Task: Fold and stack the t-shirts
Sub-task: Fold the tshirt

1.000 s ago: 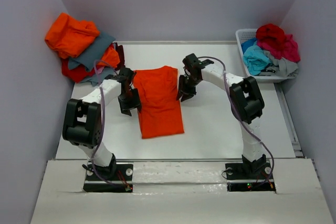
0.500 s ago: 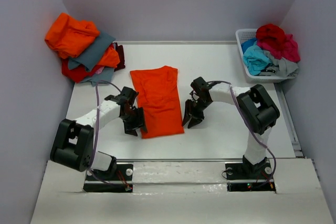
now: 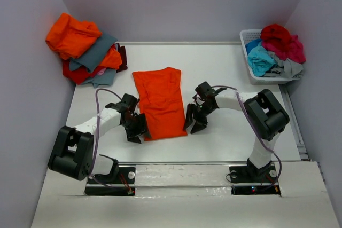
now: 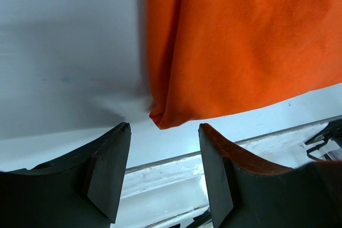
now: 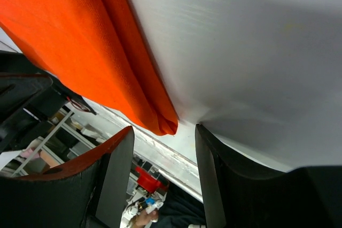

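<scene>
While both jaws gape, orange t-shirt [image 3: 160,104] flat

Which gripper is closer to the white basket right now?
Right. The right gripper is at the near right corner of the orange shirt, on the same side as the white basket; the left gripper is at the near left corner, farther away.

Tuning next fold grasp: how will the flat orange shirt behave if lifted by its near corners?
Likely floppy: the orange shirt lies flat in soft creases, so it should sag between left gripper and right gripper. Layers at each corner may slip apart. Probably light: thin cloth.
</scene>
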Motion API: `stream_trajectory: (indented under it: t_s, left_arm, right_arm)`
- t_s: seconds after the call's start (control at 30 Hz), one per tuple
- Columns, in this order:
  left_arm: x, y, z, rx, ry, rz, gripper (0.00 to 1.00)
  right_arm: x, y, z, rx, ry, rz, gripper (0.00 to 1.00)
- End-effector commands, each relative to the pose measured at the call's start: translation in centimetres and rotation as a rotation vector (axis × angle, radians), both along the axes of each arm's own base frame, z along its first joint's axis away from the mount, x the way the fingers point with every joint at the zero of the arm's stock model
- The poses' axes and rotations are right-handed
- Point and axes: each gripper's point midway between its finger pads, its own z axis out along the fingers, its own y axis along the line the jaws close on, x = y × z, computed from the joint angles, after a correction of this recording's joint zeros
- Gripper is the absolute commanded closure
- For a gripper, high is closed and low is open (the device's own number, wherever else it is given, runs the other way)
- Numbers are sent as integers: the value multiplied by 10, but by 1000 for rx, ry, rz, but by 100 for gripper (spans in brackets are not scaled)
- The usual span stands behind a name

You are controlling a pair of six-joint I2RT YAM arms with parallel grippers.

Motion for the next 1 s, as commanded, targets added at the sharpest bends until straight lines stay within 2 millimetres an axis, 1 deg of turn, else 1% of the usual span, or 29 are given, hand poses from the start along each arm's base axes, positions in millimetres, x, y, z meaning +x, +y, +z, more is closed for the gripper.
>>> stream_trajectory:
  t_s: [0.0, 0.1, 0.23, 0.4, 0.6, 0.63, 0.73, 0.8, 0.97]
  left_arm:
    - [5, -12, -2, -62, 11, 14, 35]
    - [10, -16, -6, -68, 15, 13, 35]
    - [19, -19, -7, -71, 7, 4, 35]
    - [22, -19, -10, -60, 15, -2, 36]
    - [19, -15, -11, -38, 26, 9, 36]
    - [19, -14, -11, -36, 27, 10, 36]
    - [18, -10, -12, -12, 26, 17, 37]
    - [17, -9, -12, -5, 29, 17, 37]
    - [17, -8, -12, 4, 27, 19, 37]
  right_arm:
    - [0, 11, 10, 54, -39, 14, 45]
    - [2, 12, 8, 55, -38, 15, 45]
    - [4, 16, 8, 70, -32, 11, 45]
    - [6, 19, 8, 83, -26, 7, 45]
    - [5, 22, 3, 94, -4, -3, 45]
    - [2, 25, 3, 101, 8, 5, 45]
    - [1, 27, 2, 115, 24, 4, 45]
    - [-3, 30, 1, 125, 40, 12, 45]
    - [-5, 34, 2, 151, 59, 1, 45]
